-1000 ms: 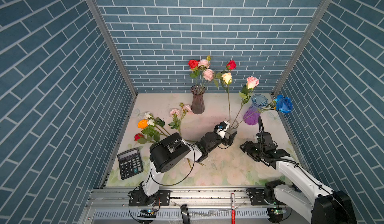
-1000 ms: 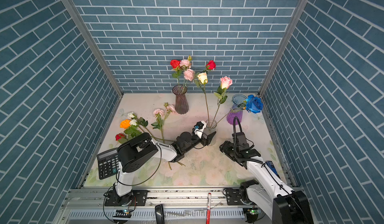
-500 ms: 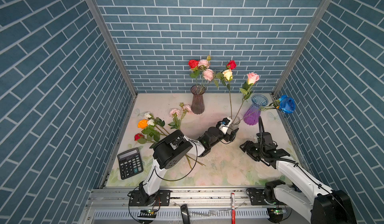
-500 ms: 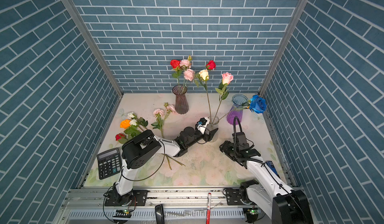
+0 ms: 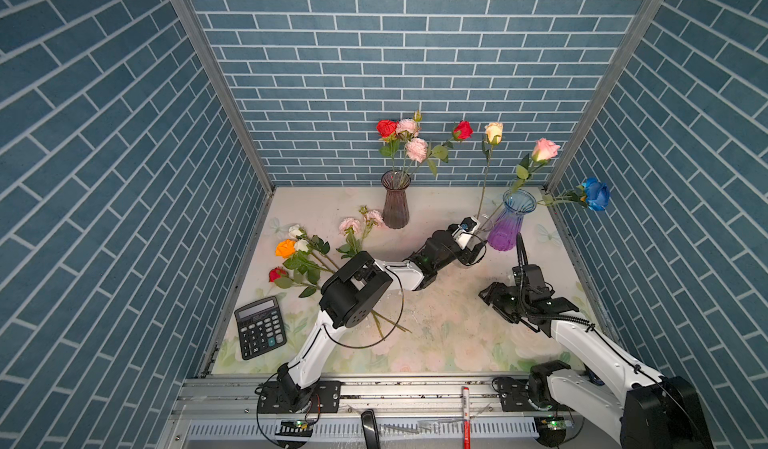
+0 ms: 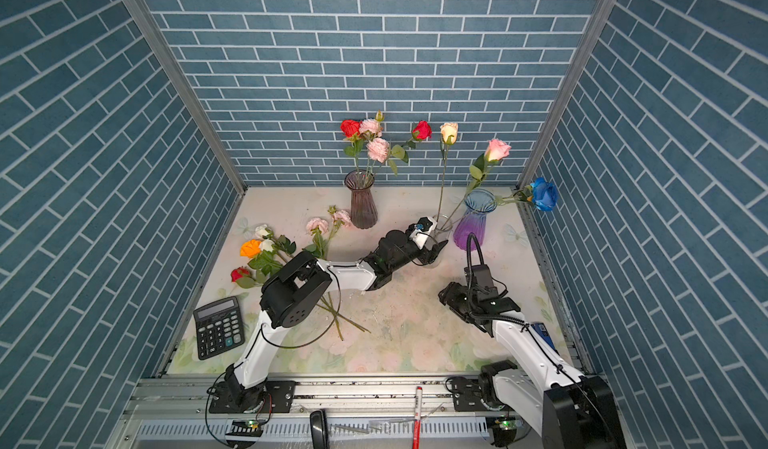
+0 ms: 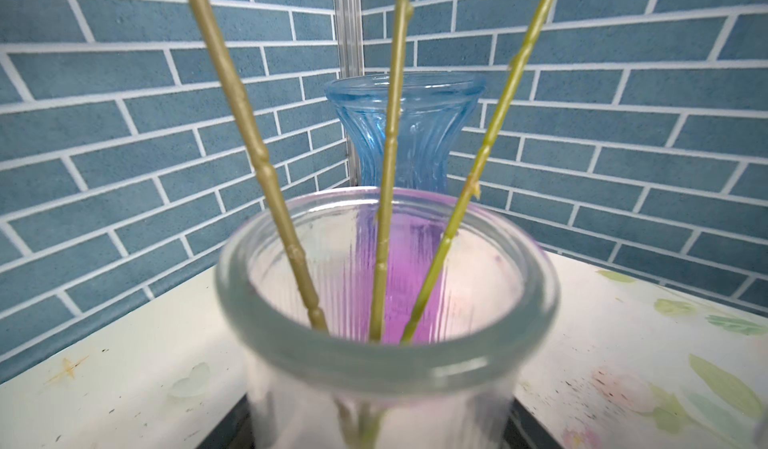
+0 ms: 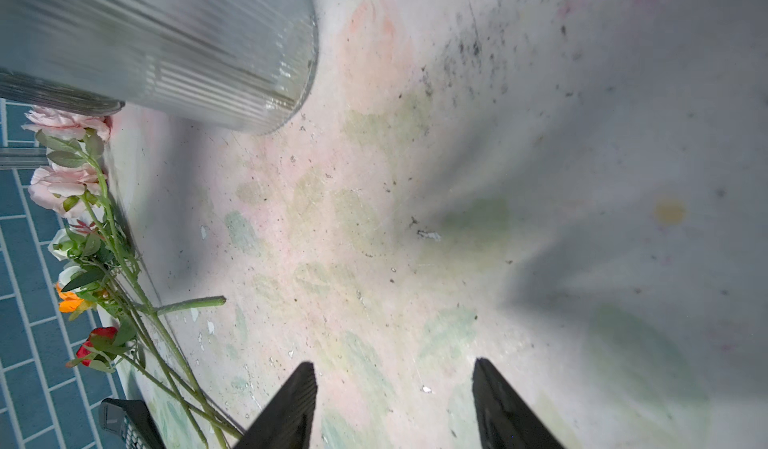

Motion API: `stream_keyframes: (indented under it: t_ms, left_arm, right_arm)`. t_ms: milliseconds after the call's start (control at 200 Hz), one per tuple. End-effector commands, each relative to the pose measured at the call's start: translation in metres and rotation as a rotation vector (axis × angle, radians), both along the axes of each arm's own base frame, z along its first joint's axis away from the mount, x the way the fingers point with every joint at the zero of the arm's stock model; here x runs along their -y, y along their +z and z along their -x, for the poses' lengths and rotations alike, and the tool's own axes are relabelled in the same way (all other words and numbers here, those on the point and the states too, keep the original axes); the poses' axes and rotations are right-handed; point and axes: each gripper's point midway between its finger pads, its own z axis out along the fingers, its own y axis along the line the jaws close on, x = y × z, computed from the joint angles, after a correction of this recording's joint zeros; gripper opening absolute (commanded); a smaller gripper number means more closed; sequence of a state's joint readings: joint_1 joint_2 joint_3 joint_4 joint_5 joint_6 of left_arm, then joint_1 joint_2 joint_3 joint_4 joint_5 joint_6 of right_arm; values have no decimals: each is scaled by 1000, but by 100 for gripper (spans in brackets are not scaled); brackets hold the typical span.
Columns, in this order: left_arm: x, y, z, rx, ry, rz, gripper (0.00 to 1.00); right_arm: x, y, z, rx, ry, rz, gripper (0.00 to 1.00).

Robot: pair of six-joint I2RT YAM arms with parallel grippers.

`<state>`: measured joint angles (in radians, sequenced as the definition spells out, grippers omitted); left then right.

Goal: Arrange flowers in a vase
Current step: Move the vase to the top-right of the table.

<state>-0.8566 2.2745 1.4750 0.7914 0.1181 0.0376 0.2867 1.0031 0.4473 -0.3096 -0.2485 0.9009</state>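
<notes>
My left gripper [image 5: 473, 252] [image 7: 378, 426] is shut on a clear ribbed glass vase [image 5: 483, 223] [image 7: 386, 355]; its dark jaws press both sides of the vase below the rim. Three green stems [image 7: 386, 201] stand in this vase, carrying a peach rose [image 5: 493, 131], a pink rose [image 5: 545, 150] and a blue rose [image 5: 596, 193]. The clear vase stands right in front of a blue-and-purple vase [image 5: 509, 222] [image 7: 405, 131]. More flowers [image 5: 299, 255] [image 8: 83, 239] lie loose on the table at the left. My right gripper [image 5: 494, 305] [image 8: 394, 363] hangs open over bare table, holding nothing.
A smoky dark vase [image 5: 395, 201] at the back centre holds red and pink flowers [image 5: 405, 135]. A black calculator [image 5: 260, 327] lies at the front left. Blue brick walls enclose the floral table [image 5: 436, 334] on three sides; the blue rose hangs by the right wall.
My left arm has carried the clear vase and its three flowers to the right and back, up to the blue-and-purple vase. The right arm has stayed still.
</notes>
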Motion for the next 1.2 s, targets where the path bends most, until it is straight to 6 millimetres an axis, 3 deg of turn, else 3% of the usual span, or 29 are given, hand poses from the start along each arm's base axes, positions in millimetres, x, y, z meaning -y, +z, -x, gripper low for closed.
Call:
stream_keyframes:
  t_ms: [0, 195, 495, 725, 1195]
  left_arm:
    - [-9, -30, -23, -77, 18, -76, 67]
    - [-7, -27, -50, -122, 23, -50, 67]
    - [19, -17, -65, -135, -36, -80, 67]
    - [27, -18, -79, -152, -49, -123, 68]
    - [32, -19, -79, -183, -86, -119, 73]
  right_arm:
    - [1, -7, 3, -15, 2, -1, 62]
    - [0, -7, 1, -16, 3, -5, 62]
    - [0, -8, -1, -19, 8, -12, 62]
    - [0, -8, -1, -17, 7, -15, 62]
    - [1, -8, 0, -17, 2, -17, 62]
